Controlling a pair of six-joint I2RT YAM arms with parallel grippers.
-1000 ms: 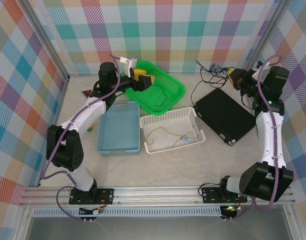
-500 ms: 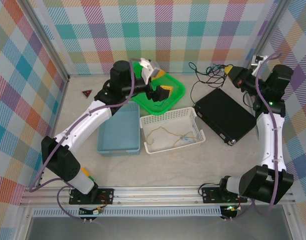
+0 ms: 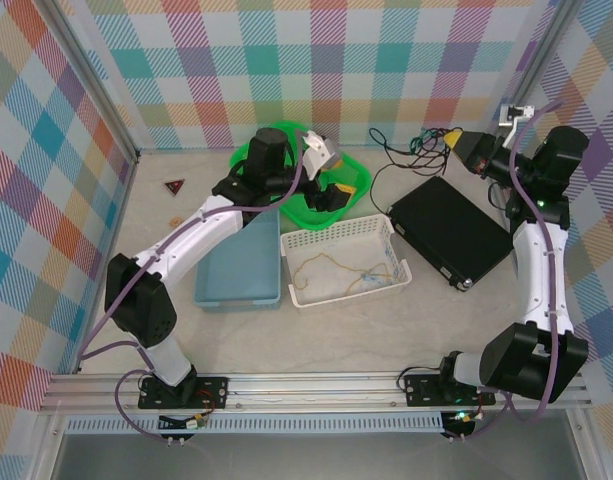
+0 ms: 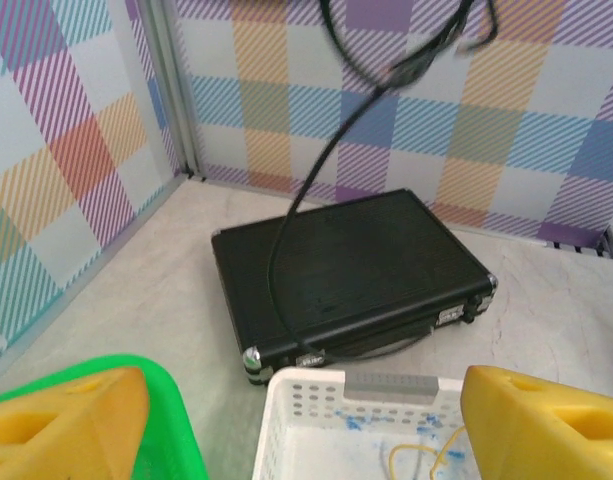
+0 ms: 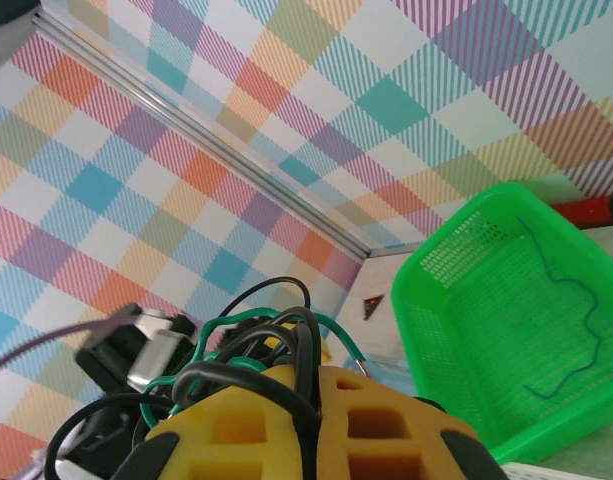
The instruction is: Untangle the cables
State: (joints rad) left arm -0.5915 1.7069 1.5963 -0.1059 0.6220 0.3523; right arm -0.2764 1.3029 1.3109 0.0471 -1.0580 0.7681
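My right gripper (image 3: 451, 139) is raised at the back right, above the far corner of the black case (image 3: 451, 230). Its yellow pads (image 5: 236, 430) are shut on a knot of black and green cables (image 5: 256, 335). From the bundle (image 3: 411, 150) a black strand (image 4: 311, 190) hangs down to the case's left edge. My left gripper (image 3: 338, 180) hovers open over the right rim of the green basket (image 3: 354, 172), its fingers (image 4: 71, 430) wide apart with nothing between them. A thin dark cable (image 5: 571, 310) lies in the green basket. A yellow cable (image 3: 341, 270) lies in the white basket (image 3: 386, 232).
A blue tray (image 3: 236, 265) sits left of the white basket (image 4: 306, 400). The black case (image 4: 356, 265) lies right of it, clear of the checked back wall. A small red triangle (image 3: 174, 186) rests on the table at the back left.
My left arm has swung right, from over the green basket's far side to its right rim near the white basket. My right gripper has moved up and slightly left with the bundle.
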